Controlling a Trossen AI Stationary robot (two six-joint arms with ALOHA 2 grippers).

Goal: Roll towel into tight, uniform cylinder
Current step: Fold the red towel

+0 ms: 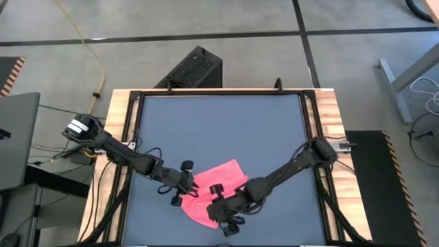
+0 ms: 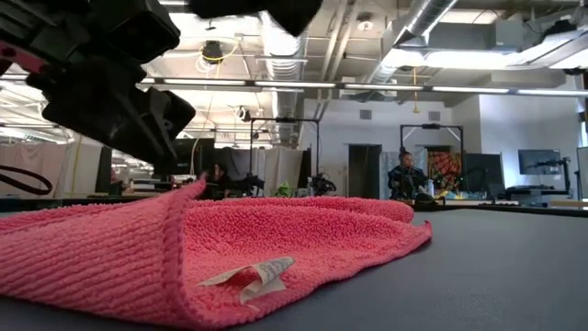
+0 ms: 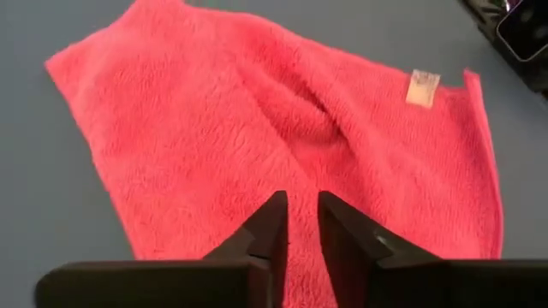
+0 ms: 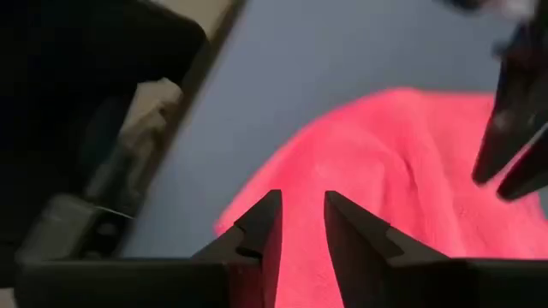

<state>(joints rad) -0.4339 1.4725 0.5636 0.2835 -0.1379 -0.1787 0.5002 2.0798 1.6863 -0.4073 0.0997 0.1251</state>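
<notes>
From above, we see the towel (image 1: 214,193) lying near the front edge of the table (image 1: 226,123), spread out in a loose, wrinkly shape. Our left gripper (image 1: 184,184) sits at its left edge. Our right gripper (image 1: 221,206) is over its front part.

From table height, the towel (image 2: 184,248) looks mostly flat, with one edge folded over and a small white tag (image 2: 250,274) showing. A dark part of one arm hangs above its left side. There is no roll yet.

From our left wrist, the left gripper (image 3: 301,224) is over the towel (image 3: 257,145). Its fingers are only a tiny bit apart, and nothing is between them.

From our right wrist, the right gripper (image 4: 301,224) is above the towel's (image 4: 394,171) edge. Its fingers are also almost together and hold nothing.

We think the job has barely begun. All the rolling is left to do.
</notes>
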